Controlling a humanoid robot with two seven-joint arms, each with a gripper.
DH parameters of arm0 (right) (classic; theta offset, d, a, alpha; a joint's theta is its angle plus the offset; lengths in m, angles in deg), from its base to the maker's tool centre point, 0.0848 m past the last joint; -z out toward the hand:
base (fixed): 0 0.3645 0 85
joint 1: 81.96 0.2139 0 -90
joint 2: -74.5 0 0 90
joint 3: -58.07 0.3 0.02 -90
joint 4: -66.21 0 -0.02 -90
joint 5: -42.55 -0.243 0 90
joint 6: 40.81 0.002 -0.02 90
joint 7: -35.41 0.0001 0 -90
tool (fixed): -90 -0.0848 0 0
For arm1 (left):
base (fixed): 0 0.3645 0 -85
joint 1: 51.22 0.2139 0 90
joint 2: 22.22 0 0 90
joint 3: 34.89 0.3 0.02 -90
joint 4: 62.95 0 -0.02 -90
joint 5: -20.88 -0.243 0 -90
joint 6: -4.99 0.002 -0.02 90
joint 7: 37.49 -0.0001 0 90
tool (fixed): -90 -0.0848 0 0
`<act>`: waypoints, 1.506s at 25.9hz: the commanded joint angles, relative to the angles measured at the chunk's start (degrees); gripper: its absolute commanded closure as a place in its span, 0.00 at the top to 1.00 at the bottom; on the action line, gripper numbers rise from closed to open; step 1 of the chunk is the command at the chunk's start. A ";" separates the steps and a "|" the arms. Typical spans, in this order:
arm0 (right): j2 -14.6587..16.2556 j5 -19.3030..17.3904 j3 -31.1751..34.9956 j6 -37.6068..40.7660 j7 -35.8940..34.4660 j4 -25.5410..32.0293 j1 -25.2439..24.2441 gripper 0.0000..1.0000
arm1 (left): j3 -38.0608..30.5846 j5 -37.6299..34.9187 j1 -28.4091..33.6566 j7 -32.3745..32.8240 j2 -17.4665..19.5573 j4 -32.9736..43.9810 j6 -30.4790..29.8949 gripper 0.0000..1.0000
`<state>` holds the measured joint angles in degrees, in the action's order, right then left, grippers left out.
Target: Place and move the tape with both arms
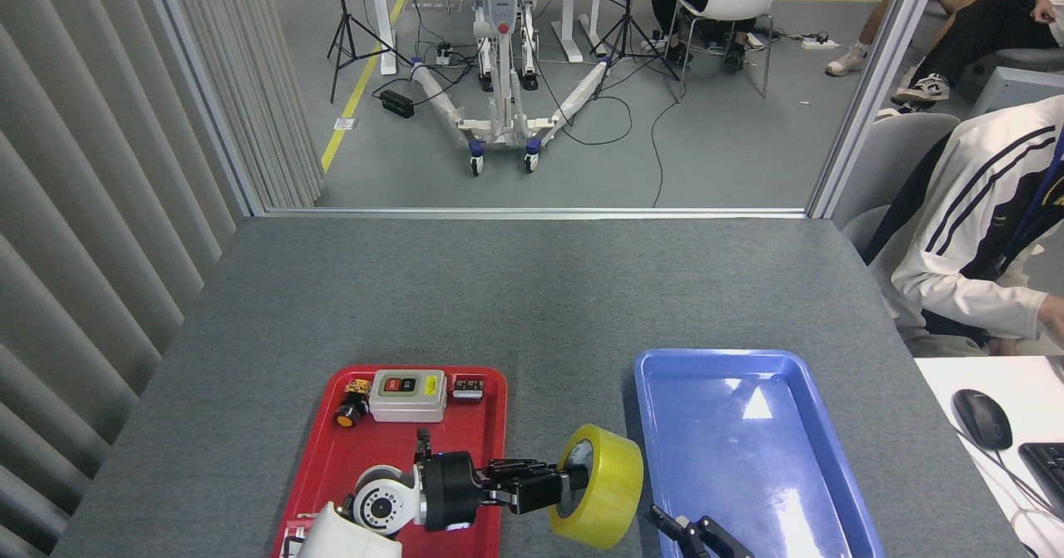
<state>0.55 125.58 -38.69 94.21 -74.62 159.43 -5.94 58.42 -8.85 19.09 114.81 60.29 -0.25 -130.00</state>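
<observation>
Right now the left gripper is clamped on the tape, its fingers reaching into the white core from the roll's left face and pinching the wall of the roll. That roll is tilted on edge and sits over the strip of grey tabletop just left of the blue tray, between it and the red tray. Whether its lower edge touches the tabletop or is lifted clear cannot be told from this view. Only the tips of the right gripper show, low at the near left corner of the blue tray, and its fingers stand apart with nothing between them.

By my reading, the step in hand is the carry: the left arm is bringing the tape toward the blue tray so the other arm can take over. Nothing lies in the blue tray. At the far end of the red tray, well to the left of the blue one, sit a switch box, an orange knob and a small dark part, all apart from the roll.

Next, the roll needs either setting down flat within the right arm's reach or presenting edge-on to the open right gripper. A clean second grasp would go across the roll's yellow wall, and the left gripper should let go only once the roll is supported
</observation>
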 commanded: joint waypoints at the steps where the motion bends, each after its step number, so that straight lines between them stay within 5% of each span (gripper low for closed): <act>1: -0.67 0.12 -0.89 -0.02 -0.02 -0.14 0.26 0.92 | 0.91 -0.06 0.35 0.02 0.02 0.32 -0.01 0.00; 7: -1.11 3.73 -3.18 -0.02 -0.02 -0.67 0.88 0.79 | 1.44 -0.06 1.32 0.02 0.02 0.59 -0.01 0.00; 11: -1.28 4.34 -4.23 -0.02 -0.02 -0.76 0.88 0.39 | 2.05 0.03 1.76 0.02 0.02 1.29 -0.01 0.00; 14: -1.37 4.43 -4.58 -0.02 -0.02 -0.76 0.79 0.20 | 1.88 0.20 1.76 -0.07 0.02 1.29 -0.01 0.00; 17: -1.37 4.43 -4.58 -0.02 -0.02 -0.93 0.70 0.00 | 1.26 0.55 1.76 -0.25 0.02 1.20 -0.01 0.20; 18: -1.46 4.34 -4.58 -0.02 -0.02 -1.11 0.62 0.00 | 0.82 0.55 1.67 -0.25 -0.07 1.20 -0.01 0.34; 21: -1.72 4.34 -4.58 -0.02 -0.11 -1.19 0.53 0.00 | -3.40 1.17 1.06 -0.77 -0.24 1.11 -0.01 1.00; 25: -1.19 4.34 -4.58 -0.02 -0.11 -0.67 0.88 0.00 | -7.79 4.42 1.14 -1.21 1.60 3.13 -0.01 1.00; 30: -1.28 7.15 -4.23 -0.02 1.30 0.12 1.41 0.00 | -10.87 13.91 4.92 -9.12 10.21 4.10 -0.01 1.00; 39: 0.56 8.03 0.34 -22.43 19.76 2.50 3.08 0.00 | -11.22 8.64 10.99 -19.76 19.27 10.34 6.06 0.99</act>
<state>0.24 133.60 -39.97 76.27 -60.19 161.19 -3.54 47.52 3.22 28.15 98.14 76.65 7.85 -125.73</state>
